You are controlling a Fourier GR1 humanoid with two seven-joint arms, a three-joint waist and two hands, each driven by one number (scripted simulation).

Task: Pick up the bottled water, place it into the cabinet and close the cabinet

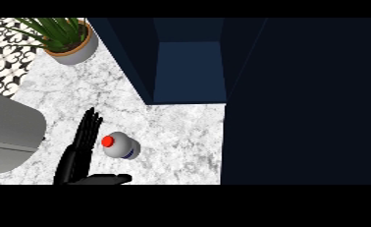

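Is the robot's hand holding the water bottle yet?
No. The left hand is open beside the bottled water, fingers straight, holding nothing.

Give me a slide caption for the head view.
Open left hand beside upright red-capped water bottle on marble counter, open cabinet behind.

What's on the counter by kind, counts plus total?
Bottled water: 1
Potted plant: 1
Cabinet, open: 1
Grey object at the left edge, kind unclear: 1
Total: 4
Left hand is open beside the bottle, not counted.
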